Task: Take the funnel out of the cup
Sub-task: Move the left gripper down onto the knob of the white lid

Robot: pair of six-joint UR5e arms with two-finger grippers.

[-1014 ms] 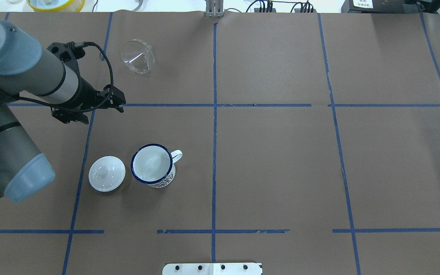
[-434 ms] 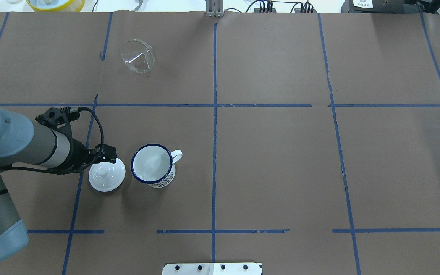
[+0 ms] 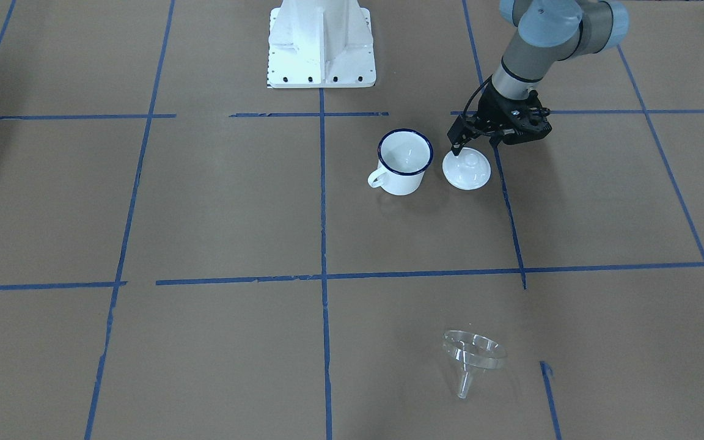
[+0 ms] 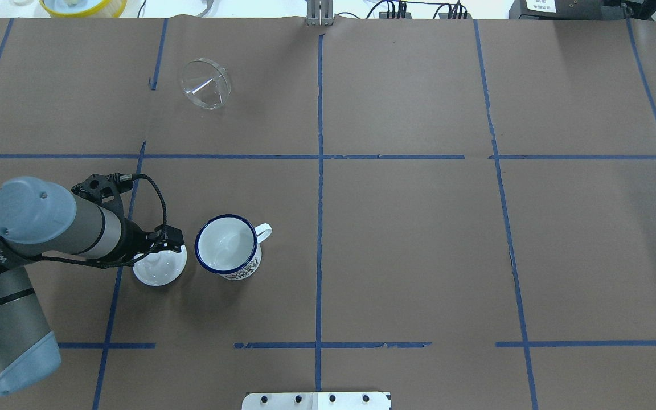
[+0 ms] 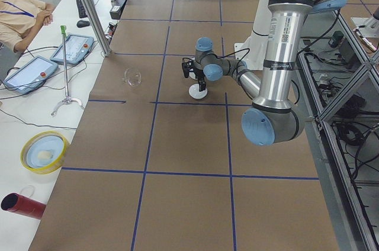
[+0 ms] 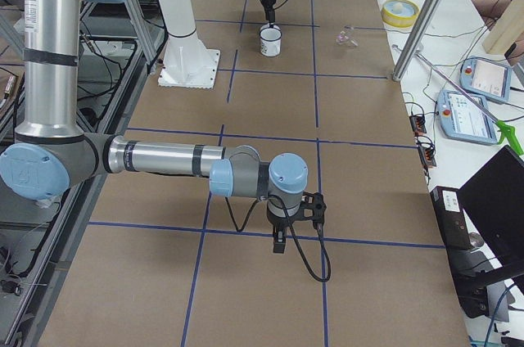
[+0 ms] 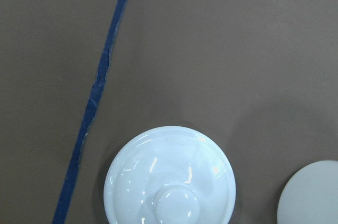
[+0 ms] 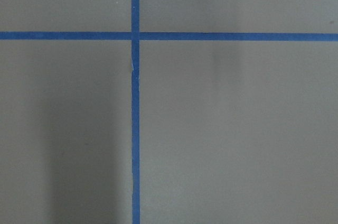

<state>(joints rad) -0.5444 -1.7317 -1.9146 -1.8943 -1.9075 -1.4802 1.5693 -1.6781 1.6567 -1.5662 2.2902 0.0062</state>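
The clear funnel (image 4: 205, 83) lies on its side on the brown paper at the far left, spout pointing away from the robot; it also shows in the front view (image 3: 473, 354). The white cup (image 4: 226, 246) with the dark blue rim stands upright with nothing in it (image 3: 404, 160). My left gripper (image 3: 454, 148) hangs just above the white domed lid (image 4: 160, 267), beside the cup, and its tip is open with nothing in it. The left wrist view shows the lid (image 7: 170, 182) and the cup's edge (image 7: 311, 195). My right gripper (image 6: 278, 245) points down far off; it is open.
The lid (image 3: 467, 171) sits a few centimetres from the cup, on its side away from the handle. The robot's white base plate (image 3: 321, 46) stands behind the cup. Blue tape lines cross the paper. A yellow bowl (image 4: 83, 5) sits beyond the far edge.
My left arm has swung back from near the funnel towards the robot and now hangs over the lid. The funnel, cup and lid have not moved.
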